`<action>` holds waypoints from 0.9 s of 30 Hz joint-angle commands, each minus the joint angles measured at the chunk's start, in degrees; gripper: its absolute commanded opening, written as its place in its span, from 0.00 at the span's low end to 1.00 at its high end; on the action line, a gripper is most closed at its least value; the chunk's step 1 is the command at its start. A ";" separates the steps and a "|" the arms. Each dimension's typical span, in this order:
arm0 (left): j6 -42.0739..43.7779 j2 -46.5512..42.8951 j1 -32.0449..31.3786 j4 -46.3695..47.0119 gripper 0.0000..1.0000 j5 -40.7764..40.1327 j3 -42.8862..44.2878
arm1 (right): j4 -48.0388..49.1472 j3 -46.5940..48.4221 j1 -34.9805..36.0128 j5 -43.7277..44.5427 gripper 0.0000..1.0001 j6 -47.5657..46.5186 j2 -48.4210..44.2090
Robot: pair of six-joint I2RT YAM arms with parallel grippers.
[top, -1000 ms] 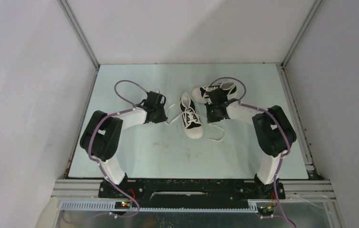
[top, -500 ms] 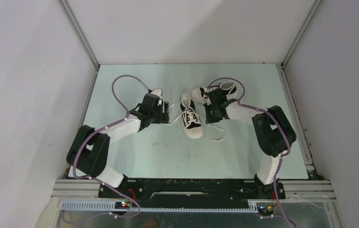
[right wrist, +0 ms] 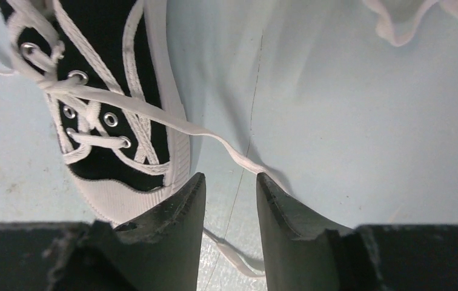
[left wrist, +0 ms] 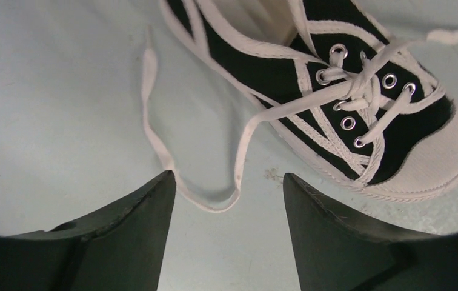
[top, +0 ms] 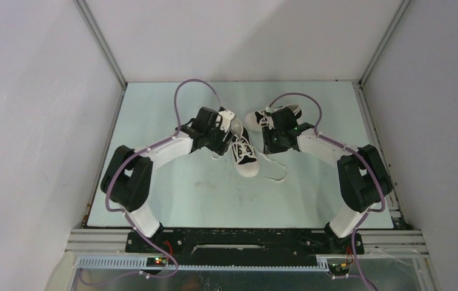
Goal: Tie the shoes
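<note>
Now bent inward, left gripper (left wrist: 226,182) gapes wide, right gripper (right wrist: 231,179) narrowly, both empty beside the shoes (top: 244,153).

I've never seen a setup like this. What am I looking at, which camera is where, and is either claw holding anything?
This is a robot with two arms bolted at the near edge of a pale table, each ending in a two-finger gripper. The wide picture looks down from above and behind the arms. The other two come from cameras on the wrists, so the dark wedges at the bottom are each gripper's own fingers. On the table lie two black canvas sneakers with white toe caps: the nearer sneaker, toe toward the arms, and the farther sneaker behind it. Loose white laces trail on the table. The left gripper and right gripper both stand open and hold nothing.
</note>
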 commanded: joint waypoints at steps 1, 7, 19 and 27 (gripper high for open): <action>6.73 4.75 -0.26 -4.66 0.70 5.71 4.70 | -0.18 0.23 -0.76 0.52 0.40 -0.75 -3.80; 7.73 8.85 -0.45 -5.21 0.66 7.31 6.53 | 1.02 -1.04 -0.97 -0.05 0.41 -0.17 -4.37; 5.34 15.25 -0.54 -12.35 0.25 6.69 12.22 | 8.71 -5.86 1.42 -10.12 0.62 6.75 -6.25; 0.73 13.14 -0.42 -10.20 0.00 4.27 8.74 | 15.78 -6.62 1.95 -16.12 0.65 11.90 -2.12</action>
